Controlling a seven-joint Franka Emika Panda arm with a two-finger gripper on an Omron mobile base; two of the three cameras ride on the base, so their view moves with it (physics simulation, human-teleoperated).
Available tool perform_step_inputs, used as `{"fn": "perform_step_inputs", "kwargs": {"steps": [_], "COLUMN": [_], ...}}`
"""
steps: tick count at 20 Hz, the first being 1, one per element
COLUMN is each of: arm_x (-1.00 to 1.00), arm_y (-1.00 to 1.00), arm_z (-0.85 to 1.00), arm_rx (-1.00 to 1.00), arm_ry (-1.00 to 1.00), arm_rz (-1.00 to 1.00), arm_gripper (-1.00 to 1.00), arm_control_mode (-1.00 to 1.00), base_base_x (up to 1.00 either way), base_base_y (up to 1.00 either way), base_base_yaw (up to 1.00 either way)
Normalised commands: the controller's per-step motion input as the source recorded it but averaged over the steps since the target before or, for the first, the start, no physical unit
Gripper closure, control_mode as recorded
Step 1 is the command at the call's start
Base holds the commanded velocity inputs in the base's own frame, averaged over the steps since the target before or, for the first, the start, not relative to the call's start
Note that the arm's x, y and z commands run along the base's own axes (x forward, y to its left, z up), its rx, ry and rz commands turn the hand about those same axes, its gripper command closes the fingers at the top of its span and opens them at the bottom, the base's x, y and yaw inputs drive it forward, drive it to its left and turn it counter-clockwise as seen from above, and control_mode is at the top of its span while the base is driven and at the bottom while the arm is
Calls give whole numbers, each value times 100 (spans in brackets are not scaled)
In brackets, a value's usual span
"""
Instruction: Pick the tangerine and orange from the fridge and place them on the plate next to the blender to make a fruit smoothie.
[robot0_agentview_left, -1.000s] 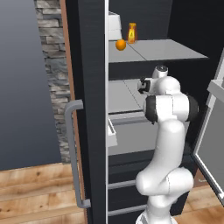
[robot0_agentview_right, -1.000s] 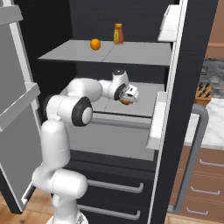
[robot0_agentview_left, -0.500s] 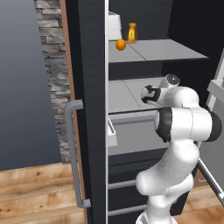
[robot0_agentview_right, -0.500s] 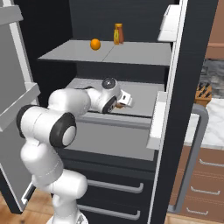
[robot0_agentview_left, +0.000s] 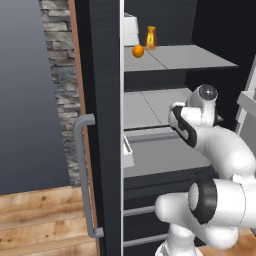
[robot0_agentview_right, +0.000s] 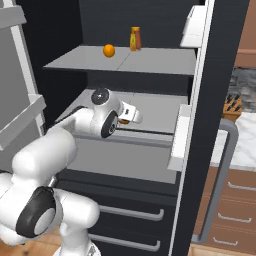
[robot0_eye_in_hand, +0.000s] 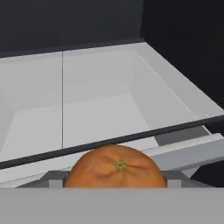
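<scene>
The black fridge (robot0_agentview_left: 105, 75) (robot0_agentview_right: 220, 75) stands open in front of me. My gripper (robot0_agentview_right: 129, 116) (robot0_eye_in_hand: 114, 176) is shut on a round, deep-orange citrus fruit (robot0_agentview_right: 125, 119) (robot0_eye_in_hand: 116, 168) with a puckered stem end, held just above the front lip of the middle grey shelf (robot0_eye_in_hand: 100, 109). I cannot tell whether it is the tangerine or the orange. A second, brighter orange fruit (robot0_agentview_left: 138, 51) (robot0_agentview_right: 109, 50) lies on the top shelf, well above the gripper. The plate and the blender are out of view.
A yellow bottle (robot0_agentview_left: 150, 38) (robot0_agentview_right: 135, 39) stands beside the top-shelf fruit. White door bins (robot0_agentview_right: 180, 137) jut out on the right door. Grey drawers (robot0_agentview_right: 130, 212) sit below the shelves. A knife block (robot0_agentview_right: 231, 107) and wooden drawers (robot0_agentview_right: 230, 220) lie to the right.
The arm has folded back toward the base, drawing the gripper and its fruit from deeper over the middle shelf to the shelf's front edge. The top-shelf fruit has stayed put.
</scene>
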Motion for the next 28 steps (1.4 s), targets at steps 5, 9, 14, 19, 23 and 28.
{"fn": "perform_step_inputs", "kwargs": {"steps": [5, 9, 14, 19, 23, 28], "arm_x": [-100, -100, -100, -60, -67, -53], "arm_y": [28, 32, 42, 34, 2, 2], "arm_z": [72, 22, -5, -28, -40, -20], "arm_rx": [0, 0, 0, -3, 0, 0], "arm_ry": [9, 3, 0, 1, 0, 0], "arm_rz": [0, 2, 4, 3, 0, 0], "arm_gripper": [100, 100, 100, 100, 100, 100], "arm_control_mode": [-100, -100, -100, -100, -100, 100], "base_base_x": [0, 0, 0, 0, 0, -16], "base_base_y": [0, 0, 0, 0, 0, 2], "base_base_yaw": [0, 0, 0, 0, 0, 0]}}
